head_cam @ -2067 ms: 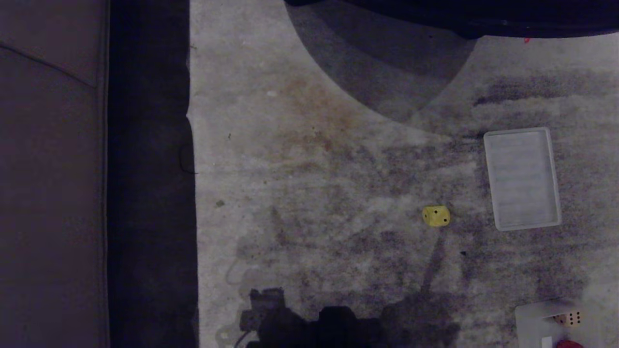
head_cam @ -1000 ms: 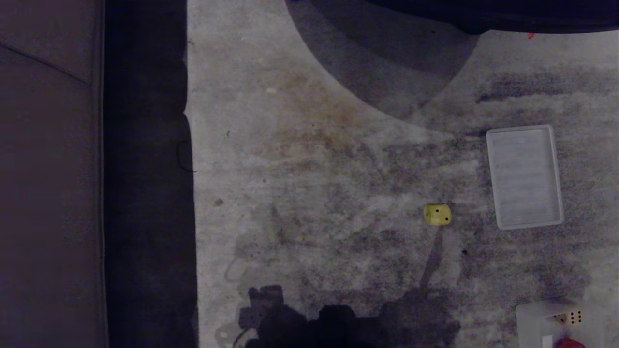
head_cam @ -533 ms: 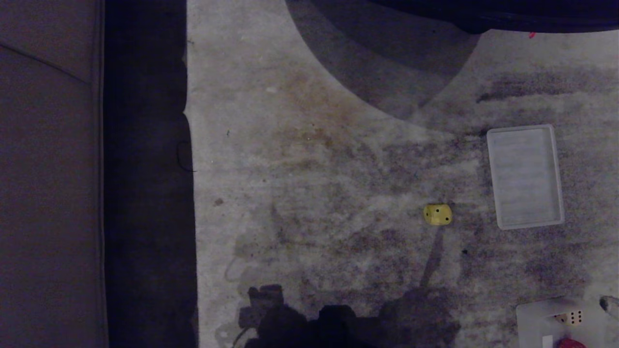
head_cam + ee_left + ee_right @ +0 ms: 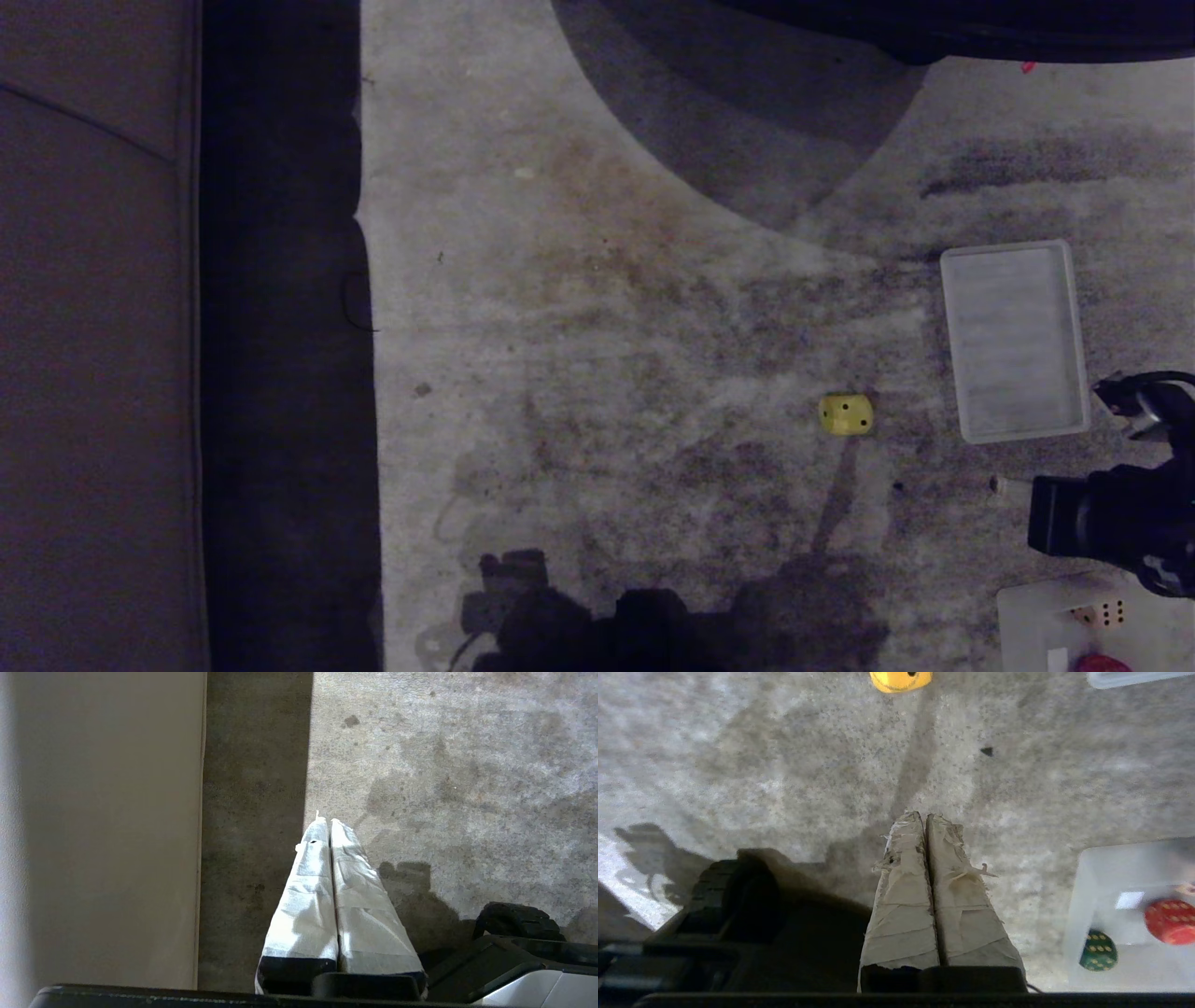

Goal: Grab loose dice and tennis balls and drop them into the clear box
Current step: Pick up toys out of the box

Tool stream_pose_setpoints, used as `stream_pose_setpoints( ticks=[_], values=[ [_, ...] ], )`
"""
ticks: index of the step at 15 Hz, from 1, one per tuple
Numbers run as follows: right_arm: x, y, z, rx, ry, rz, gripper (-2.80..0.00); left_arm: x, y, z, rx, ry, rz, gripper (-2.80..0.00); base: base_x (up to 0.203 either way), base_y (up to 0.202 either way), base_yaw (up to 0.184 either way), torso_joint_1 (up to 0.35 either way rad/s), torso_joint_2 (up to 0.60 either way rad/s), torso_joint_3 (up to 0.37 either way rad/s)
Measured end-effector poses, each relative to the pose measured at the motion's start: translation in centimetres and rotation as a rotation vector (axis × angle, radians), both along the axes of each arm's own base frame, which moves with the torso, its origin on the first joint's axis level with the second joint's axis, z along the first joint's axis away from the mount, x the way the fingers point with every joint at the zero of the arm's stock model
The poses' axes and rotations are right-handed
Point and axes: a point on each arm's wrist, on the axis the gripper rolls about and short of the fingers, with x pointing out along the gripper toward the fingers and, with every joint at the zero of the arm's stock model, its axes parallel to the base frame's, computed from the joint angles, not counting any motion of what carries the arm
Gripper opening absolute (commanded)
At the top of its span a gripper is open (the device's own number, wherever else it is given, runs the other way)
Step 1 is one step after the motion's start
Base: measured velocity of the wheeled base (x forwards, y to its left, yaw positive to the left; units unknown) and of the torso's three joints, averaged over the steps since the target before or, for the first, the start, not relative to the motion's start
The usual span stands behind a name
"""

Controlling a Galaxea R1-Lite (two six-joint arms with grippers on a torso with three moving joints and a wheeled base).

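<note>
Closest to me, at the lower right of the head view, sits the clear box on the floor, holding a beige die and a red die cut off by the frame edge; my right wrist view also shows a dark green die inside it. Just beyond the box, my right pincer hangs over bare floor, its taped fingers clenched together on nothing. My left pincer is parked low near the dark strip along the floor's edge, also clenched and empty. Further out, the yellow die lies loose on the stained floor, well apart from the box. Just right of it and a little farther lies the flat clear lid.
</note>
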Motion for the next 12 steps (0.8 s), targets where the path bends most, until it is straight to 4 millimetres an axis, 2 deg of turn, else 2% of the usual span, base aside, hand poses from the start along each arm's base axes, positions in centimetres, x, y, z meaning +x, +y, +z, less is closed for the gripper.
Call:
stream_pose_setpoints(
  ticks=[6, 7, 12],
  values=[
    [4.5, 0.4, -3.2, 0.002, 0.062, 0.000, -2.80, 0.0, 0.0, 0.0, 0.000, 0.000, 0.000, -2.80, 0.000, 0.000, 0.000, 0.000, 0.00, 0.000],
    [5.3, 0.5, -3.8, 0.000, 0.084, 0.002, 0.00, 0.0, 0.0, 0.0, 0.000, 0.000, 0.000, -2.80, 0.000, 0.000, 0.000, 0.000, 0.00, 0.000],
    [8.0, 0.7, -5.6, -0.044, 0.139, 0.043, 0.00, 0.0, 0.0, 0.0, 0.000, 0.000, 0.000, -2.80, 0.000, 0.000, 0.000, 0.000, 0.00, 0.000]
  ],
)
